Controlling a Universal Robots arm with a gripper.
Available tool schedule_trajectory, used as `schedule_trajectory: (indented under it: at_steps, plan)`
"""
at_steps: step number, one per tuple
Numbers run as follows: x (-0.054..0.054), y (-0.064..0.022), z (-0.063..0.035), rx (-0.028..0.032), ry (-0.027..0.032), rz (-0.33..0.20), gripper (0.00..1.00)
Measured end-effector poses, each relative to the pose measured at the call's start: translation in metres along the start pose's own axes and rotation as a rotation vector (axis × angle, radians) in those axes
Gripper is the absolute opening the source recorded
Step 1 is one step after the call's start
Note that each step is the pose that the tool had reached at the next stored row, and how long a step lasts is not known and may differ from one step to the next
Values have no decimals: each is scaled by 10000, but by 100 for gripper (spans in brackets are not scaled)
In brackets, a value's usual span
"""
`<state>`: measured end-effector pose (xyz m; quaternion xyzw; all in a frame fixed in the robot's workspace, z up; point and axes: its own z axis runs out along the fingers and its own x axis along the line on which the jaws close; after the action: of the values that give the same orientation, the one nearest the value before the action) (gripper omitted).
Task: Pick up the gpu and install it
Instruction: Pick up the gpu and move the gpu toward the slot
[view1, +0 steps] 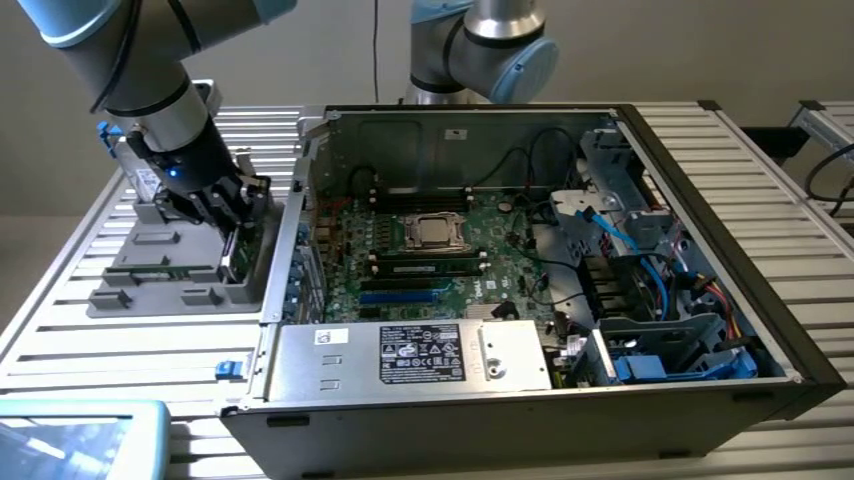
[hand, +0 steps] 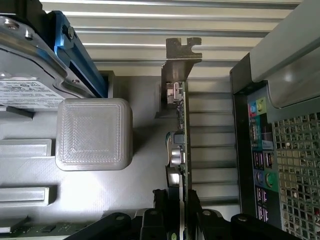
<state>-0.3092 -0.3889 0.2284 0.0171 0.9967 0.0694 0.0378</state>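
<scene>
Gripper (hand: 177, 202) fingers (hand: 161, 207) part-open, astride gpu (hand: 183, 125), one per face, pinching it. Card stands on edge in grey holder tray (view1: 140, 272). Long axis runs straight away from fingers to metal bracket (hand: 179, 57). Computer case (view1: 697, 142) just beside.

- The gpu (hand: 181, 125) is showing a dull silvery metal bracket and a green board edge.
- The holder tray (hand: 95, 132) is looking like matt grey plastic, finely ridged.
- The counter (hand: 150, 30) is gleaming as ribbed bare metal.
</scene>
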Motion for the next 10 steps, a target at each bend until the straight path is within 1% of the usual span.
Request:
schedule_trajectory:
  at_steps: [3, 5, 6, 10]
  plan:
    - [0, 0, 0, 1, 2, 0, 28]
    - [0, 1, -1, -1, 14, 1, 28]
    - [-3, 4, -28, -1, 16, -3, 28]
    - [-15, 30, -210, -2, 22, -35, 28]
